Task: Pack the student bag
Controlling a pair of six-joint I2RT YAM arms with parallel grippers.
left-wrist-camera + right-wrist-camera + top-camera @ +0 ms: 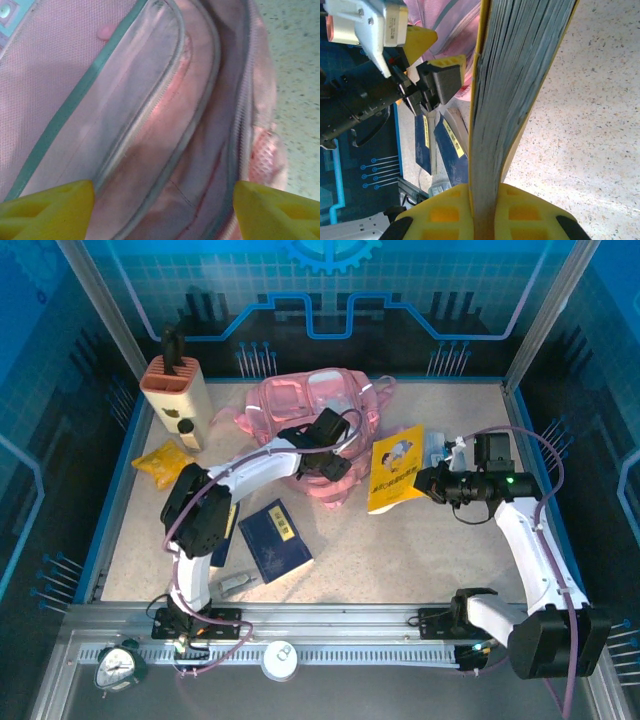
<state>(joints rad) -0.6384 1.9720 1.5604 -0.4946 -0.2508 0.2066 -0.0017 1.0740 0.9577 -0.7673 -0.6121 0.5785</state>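
Speckled desk [400, 550], left fingers [45, 212] spread wide, empty, over the student bag [300, 410], right fingers [445, 215] tight on a yellow book [397, 468].

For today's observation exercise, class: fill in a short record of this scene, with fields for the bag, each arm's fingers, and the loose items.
bag: pink student bag, far centre of table
left fingers: open, over the bag
right fingers: shut on yellow book, right of bag
loose items: blue books, near left; yellow packet, far left
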